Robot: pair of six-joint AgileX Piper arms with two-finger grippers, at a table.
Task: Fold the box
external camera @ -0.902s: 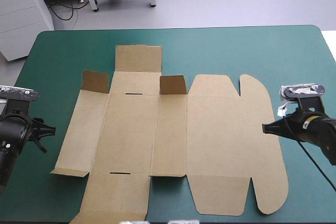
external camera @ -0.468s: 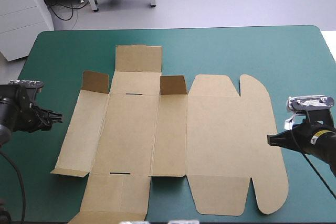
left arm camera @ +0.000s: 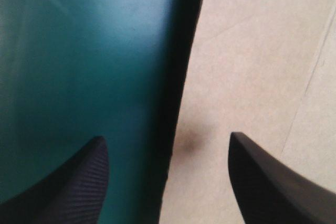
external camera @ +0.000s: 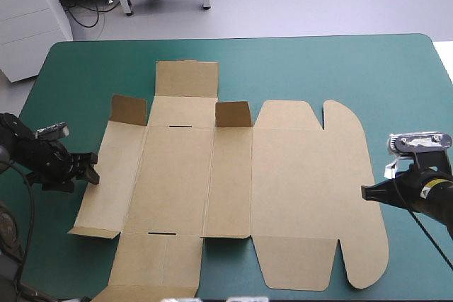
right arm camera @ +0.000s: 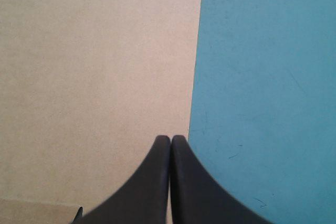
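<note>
Two small flaps (external camera: 233,114) stand up near the far side of the box (external camera: 233,189), which otherwise lies flat across the middle of the teal-green table (external camera: 340,68). The left gripper (external camera: 90,169) is at the box's left edge with its black fingers apart, one over the cover and one over the board. The right gripper (external camera: 365,192) has its fingers pressed together, tip at the right edge. The left fingers might catch only the thin edge and slip off, or drag the loose sheet sideways. The right tip could shove the board rather than steady it.
</note>
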